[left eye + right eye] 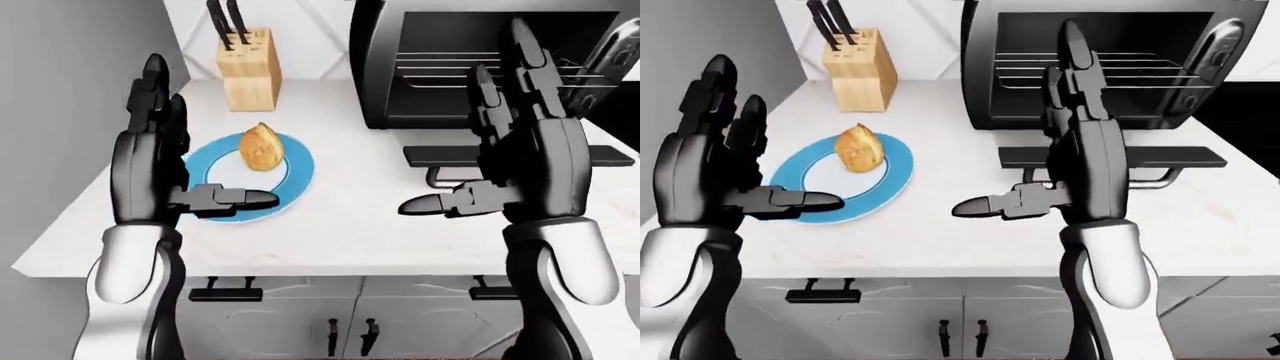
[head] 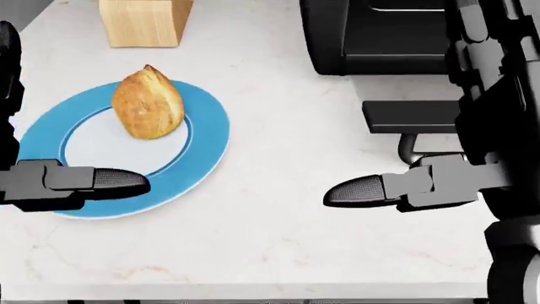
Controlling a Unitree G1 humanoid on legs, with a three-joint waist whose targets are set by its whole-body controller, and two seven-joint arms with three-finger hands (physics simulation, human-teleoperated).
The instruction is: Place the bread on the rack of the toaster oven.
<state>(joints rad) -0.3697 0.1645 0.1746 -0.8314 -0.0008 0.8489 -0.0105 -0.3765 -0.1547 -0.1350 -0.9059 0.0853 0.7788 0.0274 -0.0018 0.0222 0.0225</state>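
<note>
White marble-look counter (image 2: pixel 278 240) is spreading across the scene, and the blue plate (image 2: pixel 207 155) on it is serving as the landmark. Sitting on the plate, toward its upper part in the head view, is the bread (image 2: pixel 149 102), a golden crusty roll touching nothing else. Above the plate, a wooden knife block (image 1: pixel 248 69) is standing with dark handles poking out. Well to the right of the plate, the toaster oven (image 1: pixel 1095 64) is standing with its door (image 1: pixel 1110 157) dropped flat, and the wire rack (image 1: pixel 1095 73) inside is showing bare.

Over the plate's left edge, the left hand (image 1: pixel 150 169) is hovering with fingers spread upright and thumb jutting across the rim, gripping nothing. To the right of the plate, between it and the oven door, the right hand (image 1: pixel 1080 169) is raised the same way, fingers apart, thumb pointing toward the plate, holding nothing.
</note>
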